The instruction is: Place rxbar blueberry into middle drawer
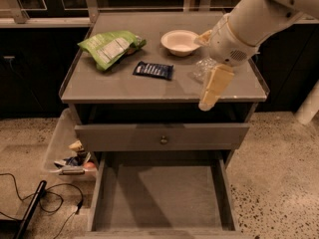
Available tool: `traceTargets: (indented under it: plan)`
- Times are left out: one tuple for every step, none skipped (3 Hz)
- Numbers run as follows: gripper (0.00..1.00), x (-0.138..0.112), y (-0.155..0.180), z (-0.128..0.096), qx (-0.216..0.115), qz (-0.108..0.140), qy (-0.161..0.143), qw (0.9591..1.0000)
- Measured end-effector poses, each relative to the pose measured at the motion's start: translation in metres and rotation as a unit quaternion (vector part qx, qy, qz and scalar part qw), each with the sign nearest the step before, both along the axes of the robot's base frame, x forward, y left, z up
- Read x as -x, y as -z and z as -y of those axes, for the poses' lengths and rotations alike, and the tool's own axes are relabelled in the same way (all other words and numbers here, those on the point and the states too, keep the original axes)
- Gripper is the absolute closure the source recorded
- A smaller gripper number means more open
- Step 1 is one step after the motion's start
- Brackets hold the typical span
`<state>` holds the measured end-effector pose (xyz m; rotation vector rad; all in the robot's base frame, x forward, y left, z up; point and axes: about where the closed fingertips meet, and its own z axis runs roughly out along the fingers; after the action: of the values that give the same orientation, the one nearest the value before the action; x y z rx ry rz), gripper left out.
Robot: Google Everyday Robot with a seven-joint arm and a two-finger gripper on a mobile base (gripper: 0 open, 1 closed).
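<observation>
The rxbar blueberry (153, 69), a dark navy bar with white lettering, lies flat on the grey cabinet top (119, 86) near the middle. The middle drawer (162, 198) is pulled out below, its bare grey floor showing. My gripper (207, 102) hangs cream-coloured from the white arm, over the front right of the cabinet top, to the right of the bar and apart from it. It holds nothing that I can see.
A green snack bag (110, 48) lies at the top's left and a white bowl (180, 42) at the back. A clear plastic bottle (201, 69) is partly behind the gripper. A shut drawer front with knob (163, 140) sits above the open drawer. A clear bin (70, 153) and cables (30, 203) are on the floor at the left.
</observation>
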<state>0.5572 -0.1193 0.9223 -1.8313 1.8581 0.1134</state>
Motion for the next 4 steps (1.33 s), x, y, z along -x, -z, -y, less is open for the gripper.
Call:
traceTargets:
  plan:
    - [0.0,-0.035,0.018,-0.028,-0.056,-0.029,-0.02,0.9978]
    - [0.0,-0.068,0.029,-0.051,-0.13,-0.072,-0.031,0.9884]
    - [0.0,-0.094,0.04,-0.065,-0.187,-0.113,-0.028,0.9753]
    - [0.0,-0.109,0.049,-0.075,-0.201,-0.136,-0.016,0.9699]
